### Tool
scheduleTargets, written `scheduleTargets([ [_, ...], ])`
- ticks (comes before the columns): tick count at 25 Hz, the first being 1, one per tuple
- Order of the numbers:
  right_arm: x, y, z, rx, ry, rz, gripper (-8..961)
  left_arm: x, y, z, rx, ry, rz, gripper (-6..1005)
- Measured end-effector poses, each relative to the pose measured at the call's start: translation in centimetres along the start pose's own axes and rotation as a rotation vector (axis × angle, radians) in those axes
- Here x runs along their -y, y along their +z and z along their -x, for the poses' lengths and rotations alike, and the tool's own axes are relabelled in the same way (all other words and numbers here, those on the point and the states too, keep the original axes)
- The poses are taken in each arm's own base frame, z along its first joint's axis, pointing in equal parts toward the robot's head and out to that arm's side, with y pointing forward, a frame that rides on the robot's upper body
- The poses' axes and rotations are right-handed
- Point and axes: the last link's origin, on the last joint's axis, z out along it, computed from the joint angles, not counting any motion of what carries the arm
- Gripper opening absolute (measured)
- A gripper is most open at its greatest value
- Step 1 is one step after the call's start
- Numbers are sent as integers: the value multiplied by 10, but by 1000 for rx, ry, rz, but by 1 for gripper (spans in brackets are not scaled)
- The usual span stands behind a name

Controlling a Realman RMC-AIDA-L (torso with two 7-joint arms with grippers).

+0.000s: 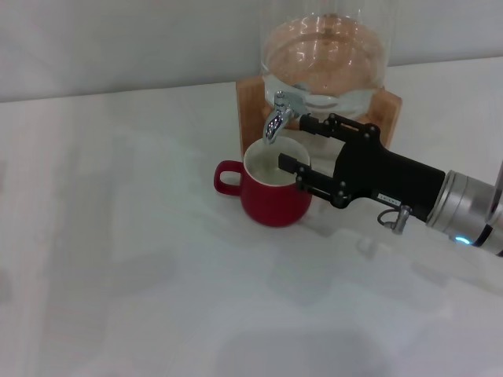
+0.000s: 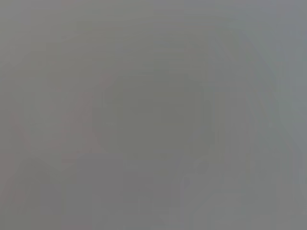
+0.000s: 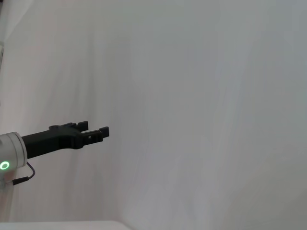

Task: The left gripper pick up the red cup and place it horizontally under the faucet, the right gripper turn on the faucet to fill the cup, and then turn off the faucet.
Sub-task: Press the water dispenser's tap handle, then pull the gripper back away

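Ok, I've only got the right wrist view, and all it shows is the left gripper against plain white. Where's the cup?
Observer: In the head view, the cup stands upright on the table, directly beneath the spout of the faucet.
Operator: And my right gripper?
Observer: The right gripper is open at the faucet. One finger is beside the tap and the other is over the cup's rim.
Operator: Which way does the handle point?
Observer: Toward the robot's left, on the side away from the right gripper.
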Motion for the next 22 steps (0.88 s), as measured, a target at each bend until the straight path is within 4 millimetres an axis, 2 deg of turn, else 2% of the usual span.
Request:
scheduleTargets([
  [22,6,-4,-2,-10,-17,-38,636,1,-1,0,2,1,-1,861],
])
